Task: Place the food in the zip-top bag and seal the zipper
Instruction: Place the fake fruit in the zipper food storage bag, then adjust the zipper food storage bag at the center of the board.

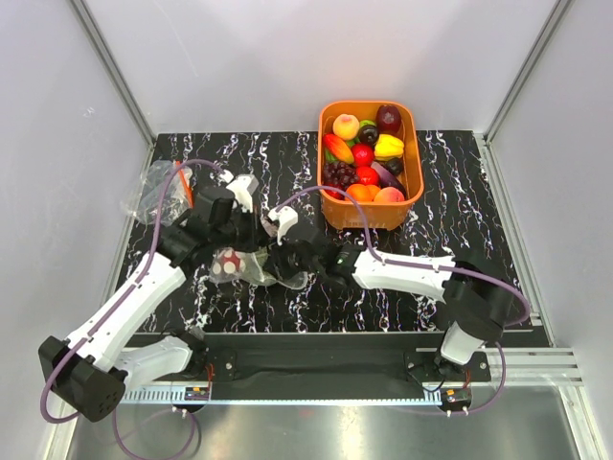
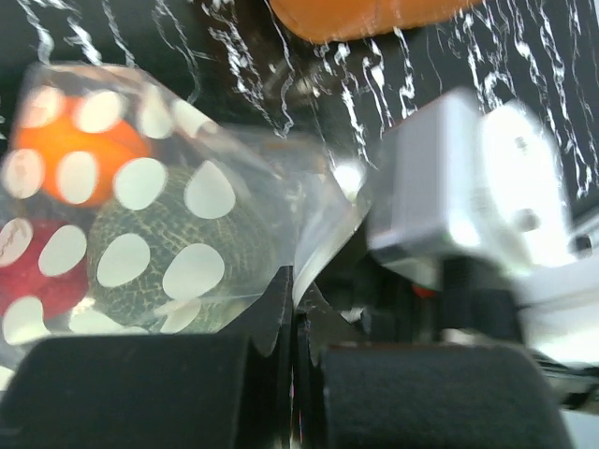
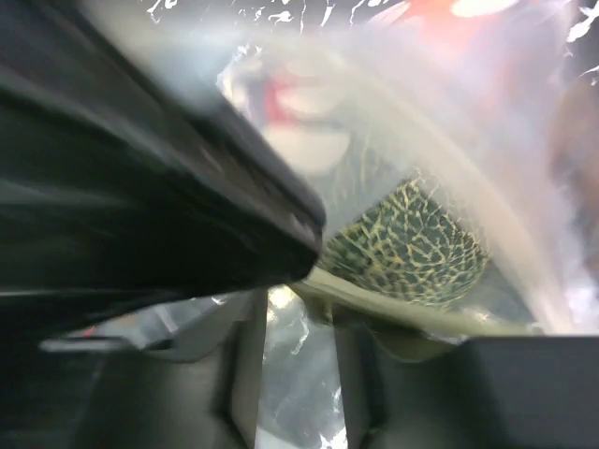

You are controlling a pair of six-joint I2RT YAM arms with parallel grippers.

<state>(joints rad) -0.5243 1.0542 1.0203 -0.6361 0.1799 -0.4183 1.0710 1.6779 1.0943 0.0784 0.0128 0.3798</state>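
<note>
L gripper [image 2: 294, 292]: fingers pressed together on the bag [image 2: 281, 159] edge, per L wrist cam. R gripper [image 3: 298, 327]: bag film lies btwn its fingers, but the view is blurred, so you cannot tell whether it is clamped. Bag sits on the table [image 1: 460, 220] btwn both grippers, near-left of the basket [image 1: 374, 216]. Inside the bag you see the melon [image 2: 164, 224], orange fruit [image 2: 56, 140] above it, and red fruit [image 2: 42, 285] at left. Zipper strip [image 3: 402, 313] crosses in front of the melon in R wrist cam.
</note>
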